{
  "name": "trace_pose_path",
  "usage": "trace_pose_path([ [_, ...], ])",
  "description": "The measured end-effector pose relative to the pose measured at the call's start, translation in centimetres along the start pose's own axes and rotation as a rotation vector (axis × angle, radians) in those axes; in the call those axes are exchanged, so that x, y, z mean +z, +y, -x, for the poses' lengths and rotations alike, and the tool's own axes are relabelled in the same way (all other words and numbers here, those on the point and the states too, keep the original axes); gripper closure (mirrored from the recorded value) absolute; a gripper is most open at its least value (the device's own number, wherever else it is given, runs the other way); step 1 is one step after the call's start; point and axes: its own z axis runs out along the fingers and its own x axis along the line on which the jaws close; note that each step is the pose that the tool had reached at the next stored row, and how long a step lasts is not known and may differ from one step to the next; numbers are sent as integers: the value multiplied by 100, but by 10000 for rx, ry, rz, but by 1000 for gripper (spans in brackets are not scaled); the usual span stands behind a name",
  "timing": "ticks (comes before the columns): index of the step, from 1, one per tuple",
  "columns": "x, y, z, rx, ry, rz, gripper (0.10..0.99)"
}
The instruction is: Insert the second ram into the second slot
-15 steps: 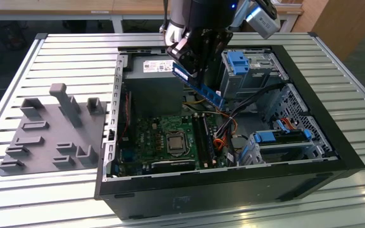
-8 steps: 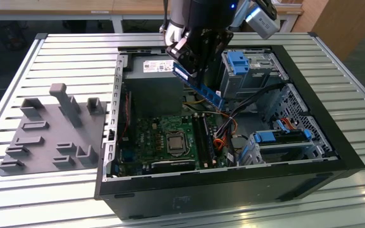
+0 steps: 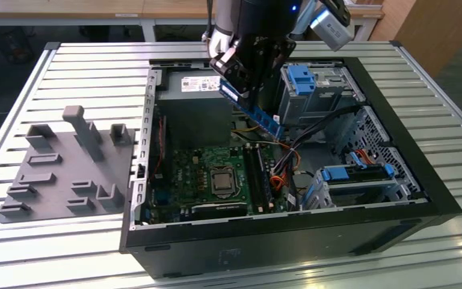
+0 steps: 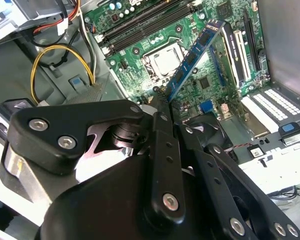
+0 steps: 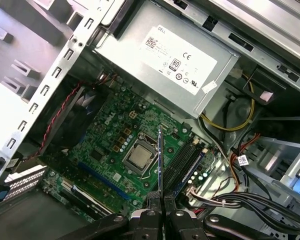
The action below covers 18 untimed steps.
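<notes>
Second ram [image 4: 192, 60], a thin blue stick with dark chips along it, is clamped near its middle by the black gripper [image 4: 162, 102], whose jaws are closed flat against its two faces. In the first wrist view the stick shows edge-on, as a narrow line rising from between the closed jaws. In the upper middle of the exterior view it slants down from the gripper [image 3: 243, 72] toward the exterior view's right, held tilted in the air inside the open computer case [image 3: 423, 192] and clear of the board below. Beneath it, in the lower centre of the case, lies the green motherboard [image 3: 195, 174] with its square processor socket [image 3: 219, 180]. The long dark memory slots [image 3: 257, 174] run just beside the socket. Dark cables [image 3: 319, 123] cross the case between the board and the drive cages, and yellow wires [image 4: 60, 55] loop nearby. Light-blue latches [image 3: 299, 78] sit on the metal drive cages at the right of the case. A grey power supply [image 3: 190, 108] with a white label fills its far corner. Left of the case, a grey fixture tray [image 3: 62, 168] with upright posts rests on the slatted metal table [image 3: 94, 66]. A wooden desk [image 3: 94, 7] runs along the top edge of the frame.
</notes>
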Motion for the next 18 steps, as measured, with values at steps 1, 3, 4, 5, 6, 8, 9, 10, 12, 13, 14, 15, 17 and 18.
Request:
trace_pose_path([
  [1, 0, 0, 0, 31, 0, 2, 949],
  [3, 0, 0, 0, 92, 0, 6, 949],
  [4, 0, 0, 0, 122, -1, 7, 949],
  [5, 0, 0, 0, 152, -1, 9, 949],
  [6, 0, 0, 0, 181, 0, 10, 949],
  [8, 0, 0, 0, 238, 0, 13, 949],
  [9, 0, 0, 0, 265, -1, 15, 949],
  [10, 0, 0, 0, 295, 0, 17, 949],
  [12, 0, 0, 0, 348, 0, 20, 949],
  [13, 0, 0, 0, 375, 0, 21, 949],
  [14, 0, 0, 0, 404, -1, 23, 949],
  [15, 0, 0, 0, 432, -1, 25, 949],
  [17, 0, 0, 0, 488, -1, 28, 949],
  [18, 0, 0, 0, 518, -1, 29, 949],
])
